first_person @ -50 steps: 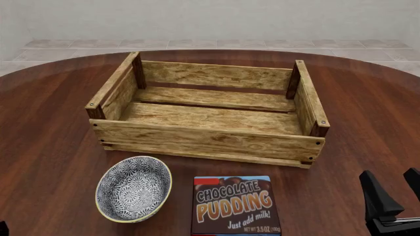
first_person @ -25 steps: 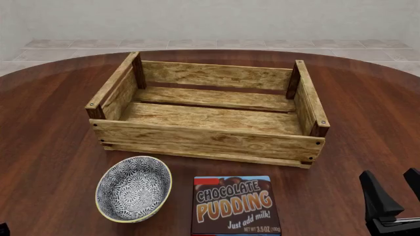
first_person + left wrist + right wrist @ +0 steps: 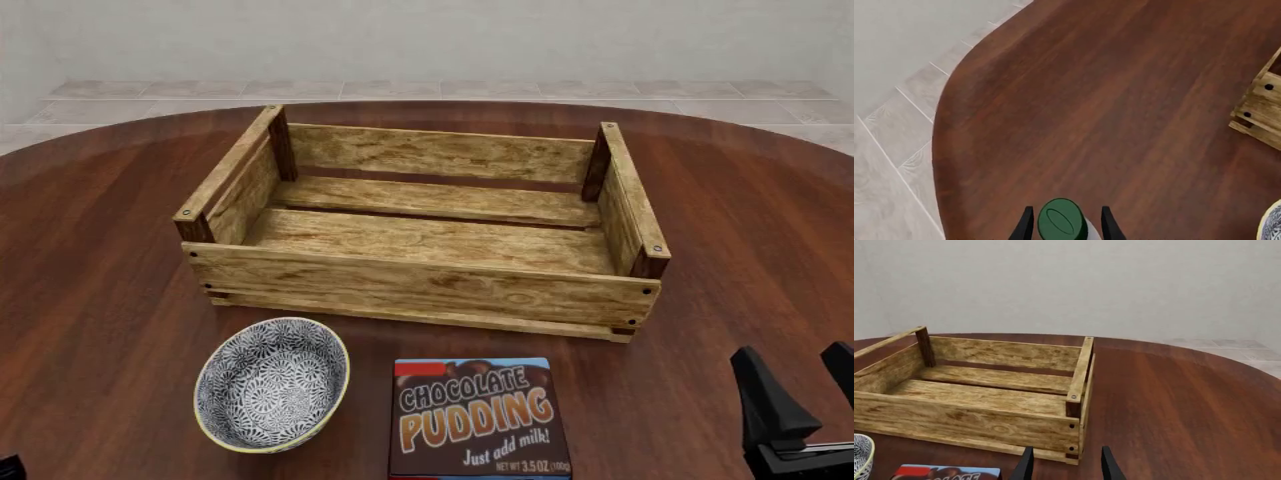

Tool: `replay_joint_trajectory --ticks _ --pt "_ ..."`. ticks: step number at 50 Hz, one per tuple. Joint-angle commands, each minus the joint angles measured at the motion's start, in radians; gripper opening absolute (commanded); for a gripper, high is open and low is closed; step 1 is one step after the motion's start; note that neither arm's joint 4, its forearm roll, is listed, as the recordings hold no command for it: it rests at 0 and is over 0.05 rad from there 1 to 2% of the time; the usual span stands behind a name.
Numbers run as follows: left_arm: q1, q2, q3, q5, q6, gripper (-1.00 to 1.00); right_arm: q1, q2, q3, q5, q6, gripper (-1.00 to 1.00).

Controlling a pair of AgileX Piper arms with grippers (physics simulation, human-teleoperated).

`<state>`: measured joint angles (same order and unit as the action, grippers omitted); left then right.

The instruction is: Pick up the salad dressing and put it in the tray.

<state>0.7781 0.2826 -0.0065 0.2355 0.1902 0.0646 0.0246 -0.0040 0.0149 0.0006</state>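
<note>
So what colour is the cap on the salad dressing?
Dark green, on the salad dressing, seen best in the left wrist view.

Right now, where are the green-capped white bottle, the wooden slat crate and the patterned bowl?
green-capped white bottle (image 3: 1061, 220): left wrist view, on its cap.
wooden slat crate (image 3: 414, 285): front view, near wall.
patterned bowl (image 3: 271, 382): front view, inside.

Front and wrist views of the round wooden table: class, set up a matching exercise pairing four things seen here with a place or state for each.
Things:
1. slatted light wooden tray
2. patterned blue-white bowl
3. brown chocolate pudding box
4. white salad dressing bottle with dark green cap

Places or states:
A. between the left gripper's fingertips
B. nothing inside, farthest from the arms
C. lying flat, label up, at the near edge
D. near side of the tray, left of the box

Pairs: 1-B, 2-D, 3-C, 4-A
</note>
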Motion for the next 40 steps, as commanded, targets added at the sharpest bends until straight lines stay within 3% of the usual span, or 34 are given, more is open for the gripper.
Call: replay_joint_trajectory --ticks 1,6,7,11,23,40 --pt "-0.018 0.002 0.004 0.009 -0.037 1.00 -0.001 -0.003 0.001 0.002 0.000 1.00" --pt "-0.015 0.053 0.005 -0.026 -0.062 1.00 -0.002 -0.006 0.002 0.004 -0.001 1.00" --pt "-0.011 0.097 0.006 -0.055 -0.053 -1.00 -0.002 -0.007 0.002 0.004 -0.001 1.00" --pt "0.004 0.182 0.006 -0.126 -0.025 -1.00 -0.001 -0.007 0.001 0.006 -0.002 1.00" --pt "-0.005 0.172 0.006 -0.124 -0.045 -1.00 0.000 -0.007 0.000 0.006 -0.006 1.00" --pt "-0.129 -0.028 -0.097 0.134 -0.114 -1.00 -0.002 -0.008 -0.001 0.007 -0.009 1.00"
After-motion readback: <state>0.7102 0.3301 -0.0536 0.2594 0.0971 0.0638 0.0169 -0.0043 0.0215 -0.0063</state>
